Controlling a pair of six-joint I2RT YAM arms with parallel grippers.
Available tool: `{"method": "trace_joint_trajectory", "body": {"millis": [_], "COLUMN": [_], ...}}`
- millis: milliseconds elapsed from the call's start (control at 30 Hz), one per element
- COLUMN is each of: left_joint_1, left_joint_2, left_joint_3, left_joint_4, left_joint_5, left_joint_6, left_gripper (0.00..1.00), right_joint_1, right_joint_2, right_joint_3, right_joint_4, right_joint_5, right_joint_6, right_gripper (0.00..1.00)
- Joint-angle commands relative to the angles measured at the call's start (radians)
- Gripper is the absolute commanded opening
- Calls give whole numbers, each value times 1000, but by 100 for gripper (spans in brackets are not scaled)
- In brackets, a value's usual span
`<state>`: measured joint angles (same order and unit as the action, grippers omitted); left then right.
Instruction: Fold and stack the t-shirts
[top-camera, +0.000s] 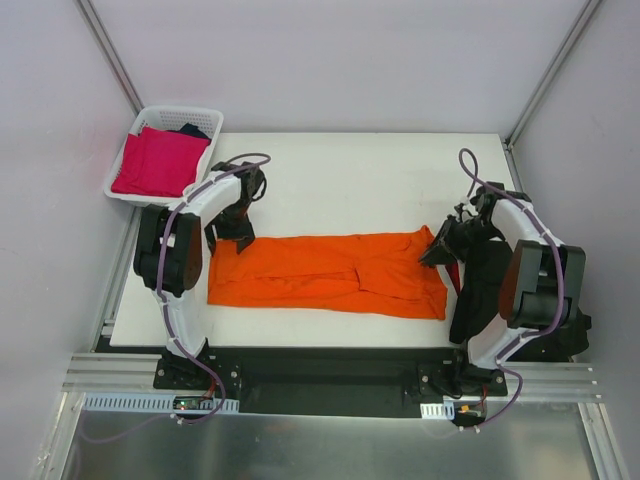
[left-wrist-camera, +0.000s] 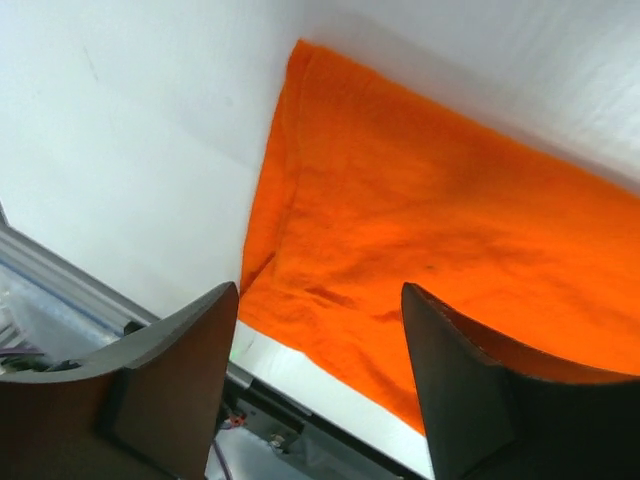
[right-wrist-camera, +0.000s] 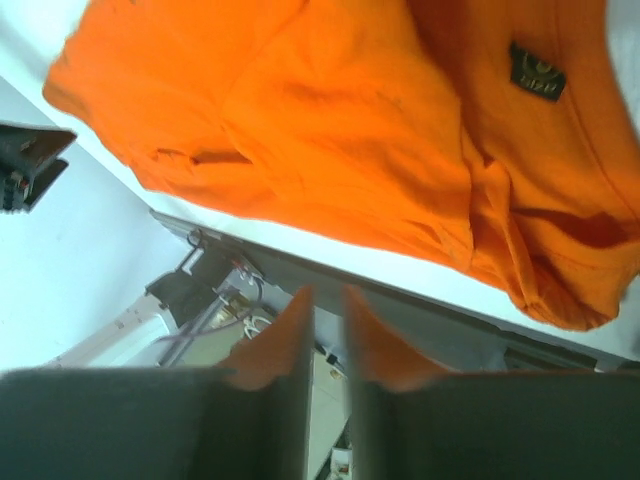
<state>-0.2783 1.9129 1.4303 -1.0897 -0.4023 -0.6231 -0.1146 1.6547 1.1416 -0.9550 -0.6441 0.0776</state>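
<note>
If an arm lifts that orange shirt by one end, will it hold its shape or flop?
Probably flops: the orange shirt lies flat in soft wrinkles, so the free end would likely sag. It looks thin, so likely light. Pushed, it would probably bunch rather than slide.

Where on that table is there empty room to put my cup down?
Bare: the wide table strip beyond the orange shirt, between the basket and the right claw. Crowded: the shirt's two ends, by the left claw and black shirt.
</note>
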Motion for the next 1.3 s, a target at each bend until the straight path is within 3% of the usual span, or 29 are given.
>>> {"method": "trace_joint_trajectory", "body": {"millis": [0, 33, 100, 133, 200, 367, 533, 667, 767, 900, 1000, 1067, 1267], "left_joint_1": [-35, -54, -82, -96, -145, -274, -354, -403, -414, -414, -414, -412, -412], "left_joint_2": [-17, -18, -6, -3, 11, 70, 120, 126, 127, 118, 97, 78, 37], "left_joint_3": [90, 100, 131, 139, 148, 162, 216, 249, 239, 213, 180, 156, 133], "left_joint_4": [-21, -18, -16, -16, -6, 62, 112, 129, 134, 131, 129, 128, 140], "left_joint_5": [34, 43, 68, 75, 106, 213, 339, 362, 375, 362, 320, 292, 117], "left_joint_6": [-17, -18, -21, -26, -32, 8, 60, 85, 82, 82, 71, 63, 2], "left_gripper": [54, 49, 35, 17, 1, 0, 0, 0, 0, 0, 0, 0, 0], "right_joint_1": [-8, -7, -5, -3, 10, 82, 249, 386, 444, 521, 552, 566, 579], "right_joint_2": [34, 40, 56, 56, 54, 77, 54, 4, -30, -33, -55, -88, -179], "right_joint_3": [44, 47, 52, 55, 60, 86, 145, 193, 202, 224, 195, 164, 24], "right_joint_4": [44, 45, 62, 64, 68, 41, 30, 91, 110, 35, 10, 54, 261], "right_joint_5": [-29, -28, -34, -38, -29, -8, 26, 32, 199, 760, 998, 1029, 799], "right_joint_6": [37, 37, 40, 42, 31, -21, -119, -141, -145, -130, -85, -81, -52], "right_gripper": [8, 1, 1, 1, 1, 1, 1, 1, 1, 1, 1, 1, 1]}}
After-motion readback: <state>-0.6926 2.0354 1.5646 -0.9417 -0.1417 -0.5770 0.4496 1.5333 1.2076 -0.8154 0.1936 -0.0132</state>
